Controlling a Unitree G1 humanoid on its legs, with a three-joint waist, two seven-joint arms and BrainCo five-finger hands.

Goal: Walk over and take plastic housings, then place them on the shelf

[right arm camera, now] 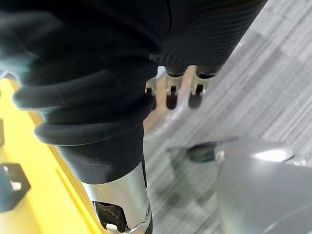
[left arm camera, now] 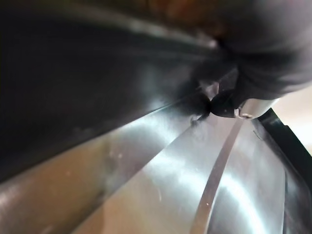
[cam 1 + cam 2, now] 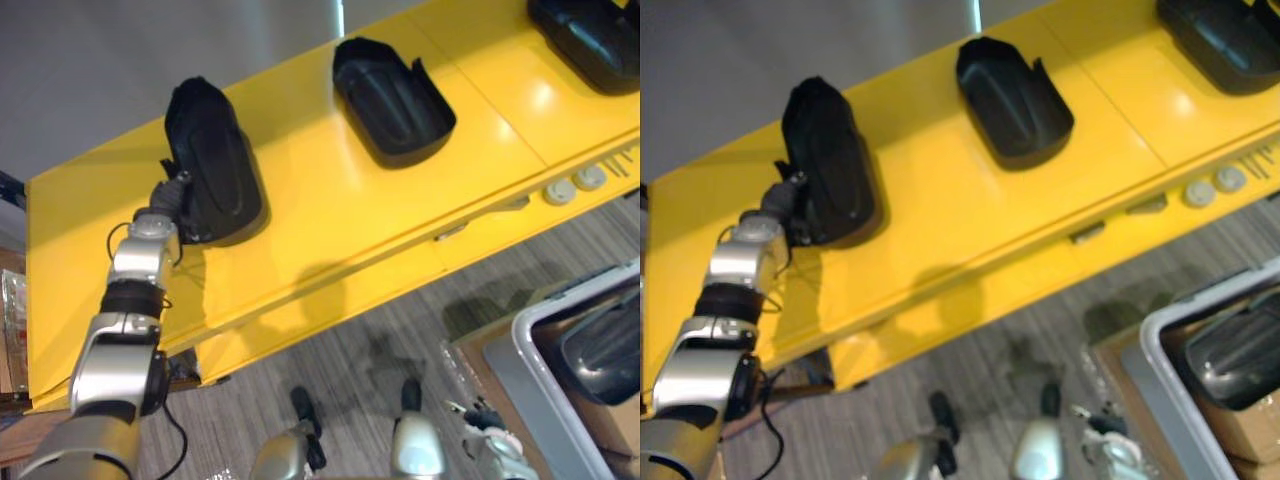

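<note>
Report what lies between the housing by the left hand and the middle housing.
Bare yellow shelf separates left housing and middle housing; left eye view.

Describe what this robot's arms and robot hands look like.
The left arm is rounded silver-grey shells joined by black bands. The left robot hand and right robot hand wear dark ribbed covers; the right's silver fingers end in dark tips.

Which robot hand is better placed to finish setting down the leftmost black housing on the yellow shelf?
Left. The left robot hand is up against that plastic housing on the yellow shelf; the right robot hand hangs low above the carpeted floor.
</note>
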